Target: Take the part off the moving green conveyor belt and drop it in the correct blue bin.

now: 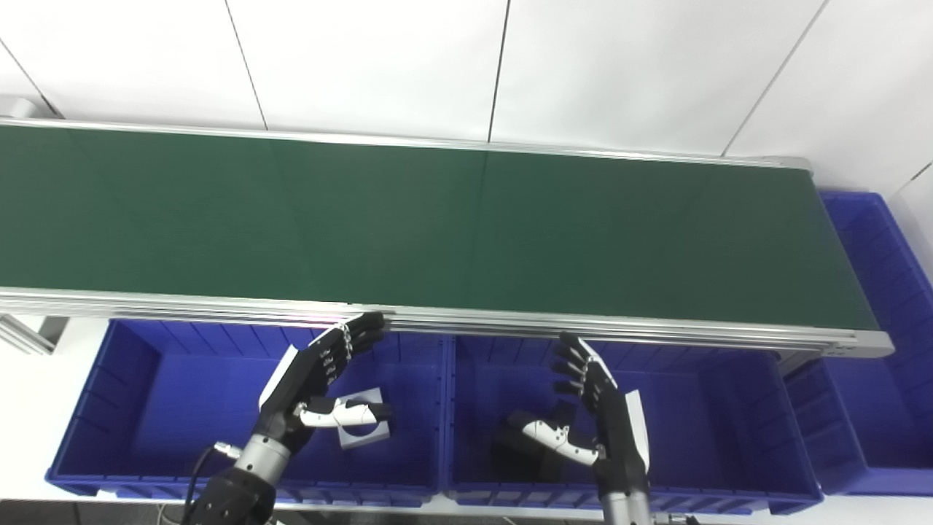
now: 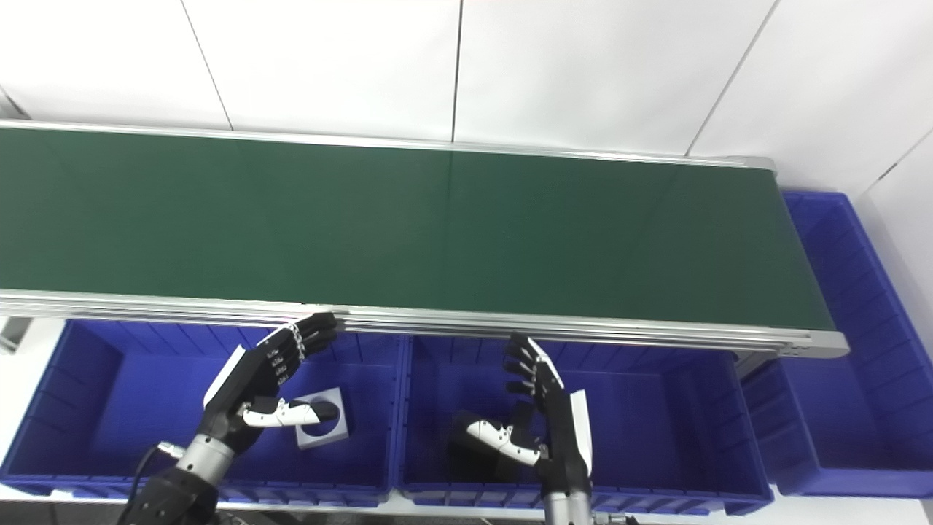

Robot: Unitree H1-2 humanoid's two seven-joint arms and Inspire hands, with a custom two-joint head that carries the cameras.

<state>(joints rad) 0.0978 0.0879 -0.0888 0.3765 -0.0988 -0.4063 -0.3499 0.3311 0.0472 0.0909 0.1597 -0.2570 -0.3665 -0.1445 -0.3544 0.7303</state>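
1. Waiting over the blue bins, the left hand [image 1: 317, 383] and right hand [image 1: 594, 408] both hang spread wide, holding nothing.
2. The conveyor belt [image 1: 437, 226] shows no part (a grey piece [image 1: 362, 428] already lies in the left bin [image 1: 124, 408]).
3. Risk: reaching late, the hand could miss a moving part.
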